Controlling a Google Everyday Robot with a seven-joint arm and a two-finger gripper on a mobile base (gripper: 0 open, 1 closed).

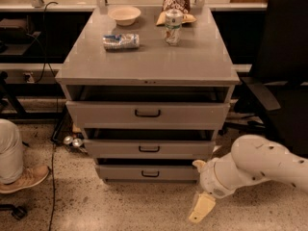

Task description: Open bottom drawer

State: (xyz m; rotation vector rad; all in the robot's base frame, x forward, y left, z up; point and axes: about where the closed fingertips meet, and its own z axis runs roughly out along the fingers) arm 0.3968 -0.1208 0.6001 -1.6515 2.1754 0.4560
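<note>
The grey cabinet (pixel 147 64) is standing in the middle of the floor, with a black chair (pixel 284 57) just to its right. The white arm (pixel 260 165) is reaching in low from the right, beside the cabinet's lower right corner. Of the three drawers, the bottom drawer (pixel 120 172) is sitting lowest, just above the floor and under the middle drawer (pixel 115 149), and it is looking nearly shut. The gripper (pixel 202 209) is hanging down near the floor, below and to the right of that drawer and apart from it. It is holding nothing, and it is fully open. The small black handle (pixel 150 173) is waiting at the centre of the drawer front. To do this well, the gripper is probably needing to rise, turn toward the front, and travel left to that loop, not the similar one above, then pull straight out.
</note>
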